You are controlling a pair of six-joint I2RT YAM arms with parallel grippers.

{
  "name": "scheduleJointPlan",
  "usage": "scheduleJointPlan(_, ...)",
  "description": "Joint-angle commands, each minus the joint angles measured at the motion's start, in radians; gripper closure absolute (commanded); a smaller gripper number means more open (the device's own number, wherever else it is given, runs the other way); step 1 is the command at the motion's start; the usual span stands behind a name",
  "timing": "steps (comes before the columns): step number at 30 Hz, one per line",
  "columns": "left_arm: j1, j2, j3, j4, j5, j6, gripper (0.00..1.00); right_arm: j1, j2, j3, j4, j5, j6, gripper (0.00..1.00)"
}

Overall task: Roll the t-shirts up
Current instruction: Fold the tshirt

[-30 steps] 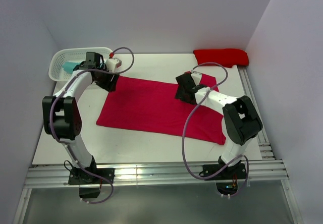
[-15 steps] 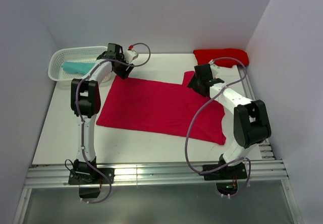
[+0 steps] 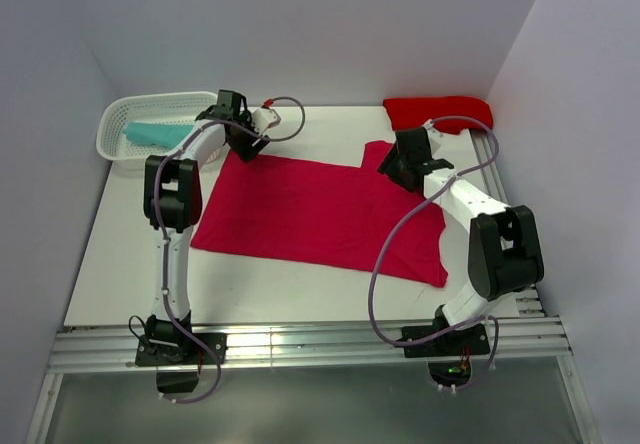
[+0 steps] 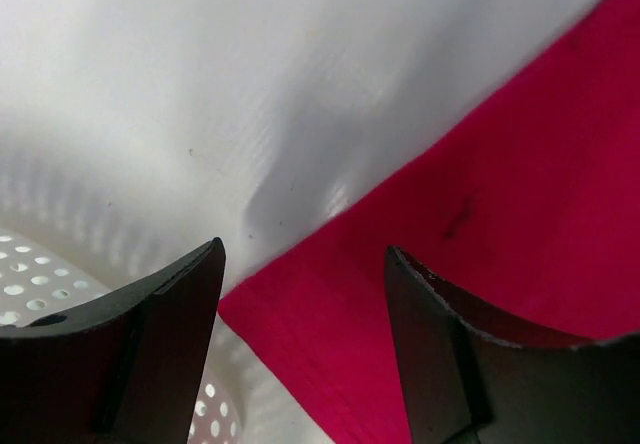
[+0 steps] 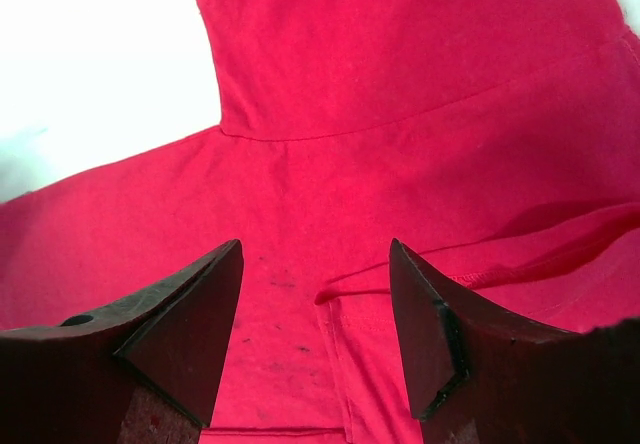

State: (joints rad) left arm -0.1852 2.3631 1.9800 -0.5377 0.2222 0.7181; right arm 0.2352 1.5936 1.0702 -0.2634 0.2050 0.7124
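A raspberry-crimson t-shirt point(image 3: 320, 214) lies spread flat across the middle of the table. My left gripper point(image 3: 243, 142) hovers open at its far left corner. In the left wrist view that corner point(image 4: 300, 314) sits between the dark fingers point(image 4: 150, 344), which do not touch it. My right gripper point(image 3: 402, 166) is open over the shirt's far right part by the sleeve. The right wrist view shows a folded hem point(image 5: 345, 299) between the fingertips point(image 5: 190, 334). A scarlet t-shirt point(image 3: 438, 113) lies bunched at the back right. A teal t-shirt point(image 3: 155, 134) rests in the basket.
A white lattice basket point(image 3: 118, 116) stands at the back left corner, close to the left gripper; its rim point(image 4: 30, 284) shows in the left wrist view. Walls close in on the left, back and right. A metal rail point(image 3: 300, 344) runs along the near edge.
Both arms have reached further back. The left gripper moved from beside the basket to the shirt's far left corner and opened a little wider. The right gripper moved up towards the sleeve.
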Motion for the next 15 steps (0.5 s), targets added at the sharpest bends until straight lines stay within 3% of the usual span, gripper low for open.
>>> scheduleJointPlan(1,0.012,0.001,0.114,-0.118,0.049,0.083,0.30,-0.011,-0.037,-0.015,0.033,-0.007,-0.008,0.33)
scheduleJointPlan(11,0.010,0.076,0.195,-0.238,0.055,0.152,0.30,-0.025,-0.061,-0.047,0.047,-0.015,-0.008,0.34)
scheduleJointPlan(15,0.010,0.019,0.101,-0.179,0.086,0.193,0.30,-0.033,-0.070,-0.058,0.055,-0.018,-0.010,0.33)
